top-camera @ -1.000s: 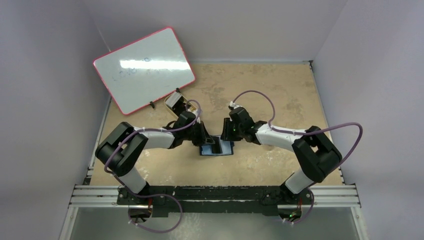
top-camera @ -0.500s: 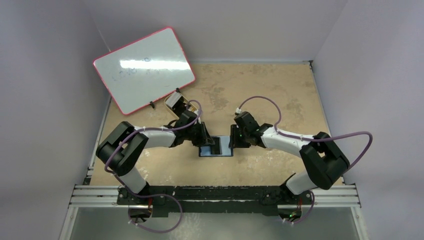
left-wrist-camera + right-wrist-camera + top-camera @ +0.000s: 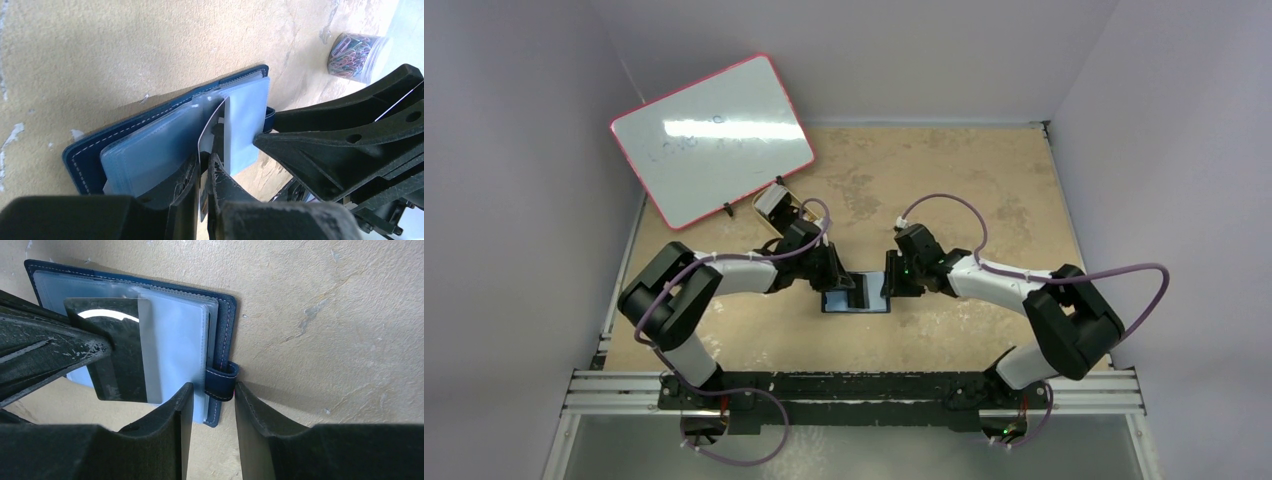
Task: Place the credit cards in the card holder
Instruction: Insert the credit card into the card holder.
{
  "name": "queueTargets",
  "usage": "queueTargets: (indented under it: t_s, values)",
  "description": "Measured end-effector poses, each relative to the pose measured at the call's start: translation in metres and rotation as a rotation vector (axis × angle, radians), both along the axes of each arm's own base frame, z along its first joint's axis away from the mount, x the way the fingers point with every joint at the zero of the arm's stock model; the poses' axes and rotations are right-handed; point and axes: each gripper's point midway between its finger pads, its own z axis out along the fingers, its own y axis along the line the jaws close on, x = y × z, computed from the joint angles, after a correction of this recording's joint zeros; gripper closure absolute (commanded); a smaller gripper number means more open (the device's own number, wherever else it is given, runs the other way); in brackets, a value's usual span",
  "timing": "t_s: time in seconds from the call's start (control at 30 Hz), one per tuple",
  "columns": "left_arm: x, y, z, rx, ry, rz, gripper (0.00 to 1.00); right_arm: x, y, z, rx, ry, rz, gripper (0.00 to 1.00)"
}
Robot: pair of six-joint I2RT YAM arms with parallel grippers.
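Two claws meet at the card holder (image 3: 856, 300), which lies open mid-worktop (image 3: 944, 180), navy outside with pale glossy sleeves inside. The left claw (image 3: 205, 161) is clenched on a credit card (image 3: 122, 350), one end of it tucked under a clear sleeve. The right claw (image 3: 211, 390) is released, its fingers astride the snap tab (image 3: 221, 381). The left wrist view shows the card only edge-on, while the right wrist view shows its dark face with a pale arc. Farther off, only the left wrist view catches a tub of paper clips (image 3: 352, 54).
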Motion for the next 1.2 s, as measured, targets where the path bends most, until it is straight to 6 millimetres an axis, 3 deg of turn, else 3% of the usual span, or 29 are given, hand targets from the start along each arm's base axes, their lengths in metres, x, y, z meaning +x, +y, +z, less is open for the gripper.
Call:
queueTargets:
  t_s: [0.17, 0.37, 0.6, 1.2]
  values:
    - [0.001, -0.008, 0.0, -0.014, -0.009, -0.008, 0.96, -0.001, 0.001, 0.0, 0.014, 0.005, 0.004, 0.65]
    - [0.004, -0.014, 0.0, -0.025, -0.02, 0.012, 0.81, 0.002, 0.005, 0.0, 0.043, -0.007, 0.001, 0.65]
    - [0.008, -0.006, 0.0, 0.03, -0.044, 0.052, 0.69, 0.001, 0.011, 0.0, 0.079, -0.007, 0.005, 0.65]
    - [0.018, 0.014, 0.005, 0.161, -0.093, 0.094, 0.6, 0.0, 0.015, 0.0, 0.095, -0.002, 0.016, 0.65]
